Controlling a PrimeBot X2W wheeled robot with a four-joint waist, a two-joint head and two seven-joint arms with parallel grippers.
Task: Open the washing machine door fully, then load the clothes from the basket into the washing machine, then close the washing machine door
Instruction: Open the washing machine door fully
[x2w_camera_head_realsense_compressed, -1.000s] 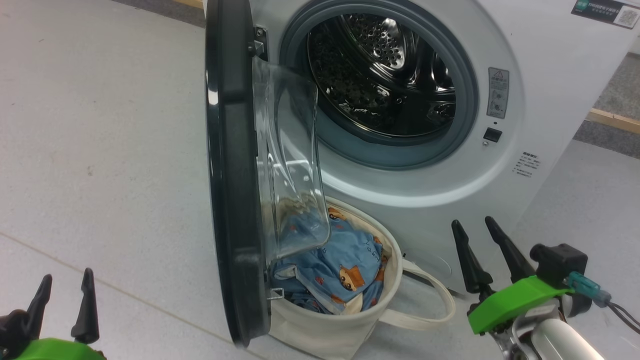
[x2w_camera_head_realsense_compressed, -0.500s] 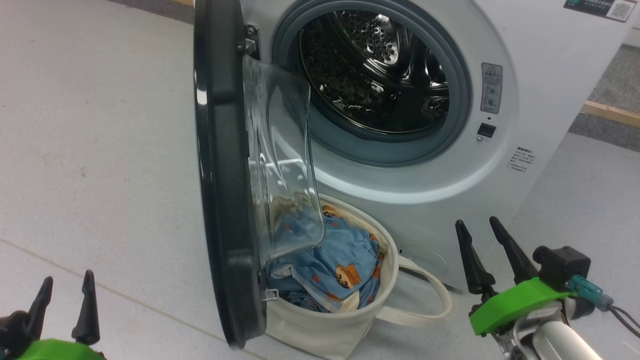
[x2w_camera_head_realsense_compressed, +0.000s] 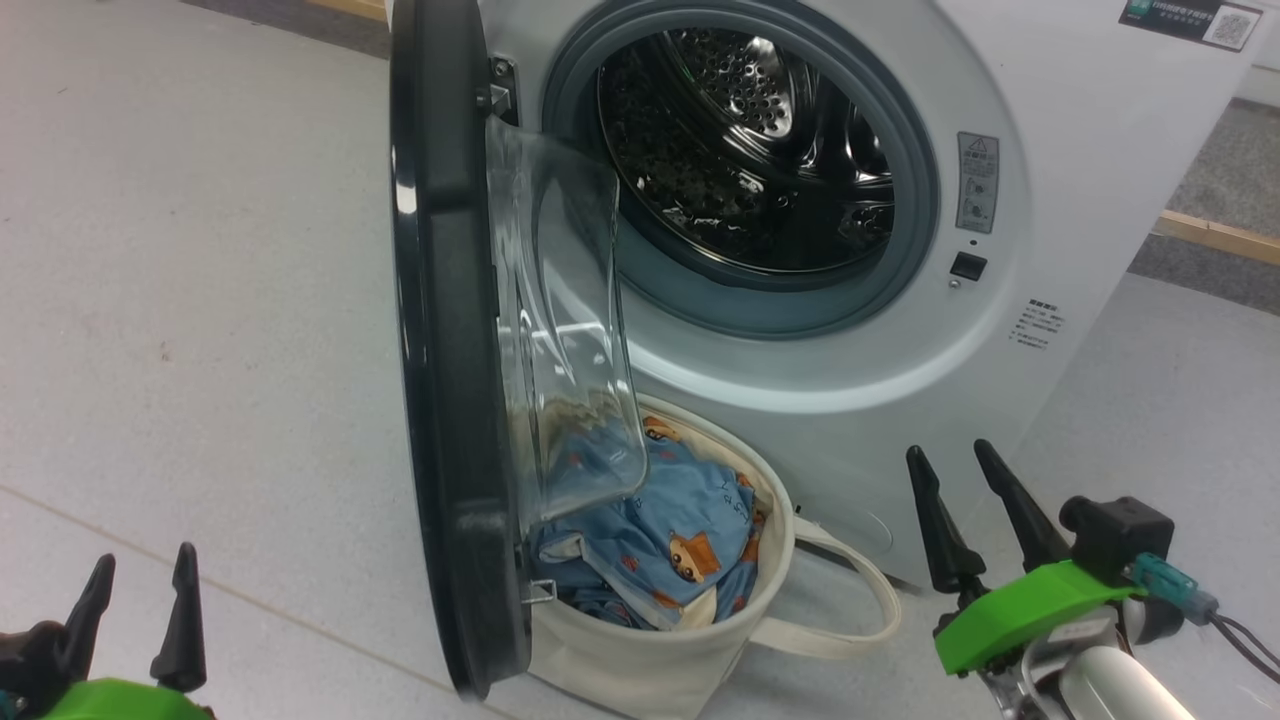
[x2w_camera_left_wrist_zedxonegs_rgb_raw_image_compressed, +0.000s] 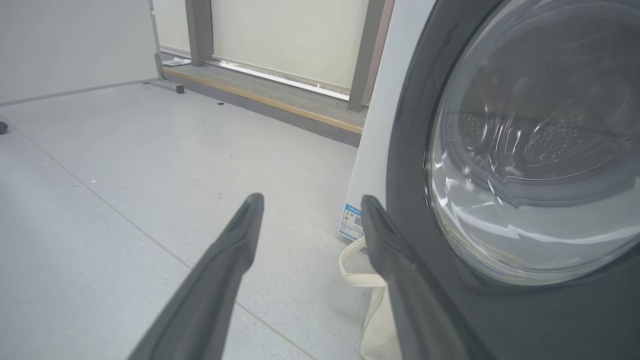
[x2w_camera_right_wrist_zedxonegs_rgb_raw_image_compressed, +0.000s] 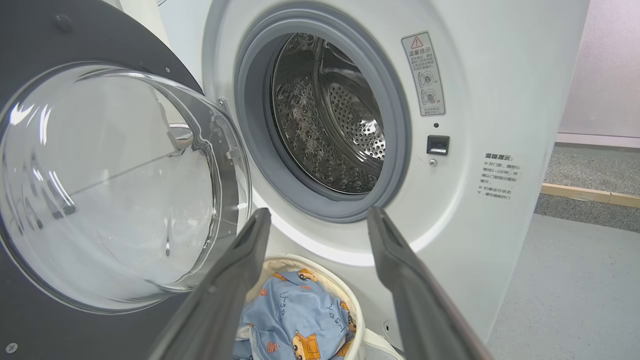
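The white washing machine (x2w_camera_head_realsense_compressed: 1060, 150) (x2w_camera_right_wrist_zedxonegs_rgb_raw_image_compressed: 480, 75) stands with its black-rimmed door (x2w_camera_head_realsense_compressed: 445, 350) (x2w_camera_right_wrist_zedxonegs_rgb_raw_image_compressed: 75, 180) (x2w_camera_left_wrist_zedxonegs_rgb_raw_image_compressed: 500, 165) swung out edge-on toward me, the steel drum empty. Under the door's glass bowl sits the cream basket (x2w_camera_head_realsense_compressed: 660, 660) (x2w_camera_right_wrist_zedxonegs_rgb_raw_image_compressed: 345, 295) holding the light blue printed clothes (x2w_camera_head_realsense_compressed: 670, 530) (x2w_camera_right_wrist_zedxonegs_rgb_raw_image_compressed: 295, 325). My left gripper (x2w_camera_head_realsense_compressed: 140, 580) (x2w_camera_left_wrist_zedxonegs_rgb_raw_image_compressed: 310, 200) is open at the lower left, left of the door's outer face. My right gripper (x2w_camera_head_realsense_compressed: 950, 460) (x2w_camera_right_wrist_zedxonegs_rgb_raw_image_compressed: 320, 212) is open at the lower right, right of the basket, holding nothing.
Pale grey floor (x2w_camera_head_realsense_compressed: 200, 300) spreads to the left of the door and to the right of the machine. A wooden strip (x2w_camera_head_realsense_compressed: 1215, 235) edges a darker floor behind. One basket strap (x2w_camera_head_realsense_compressed: 860, 600) loops out toward my right gripper.
The head view has shifted slightly, so the machine sits a bit further left in the frame. Both grippers stay open and hardly move.
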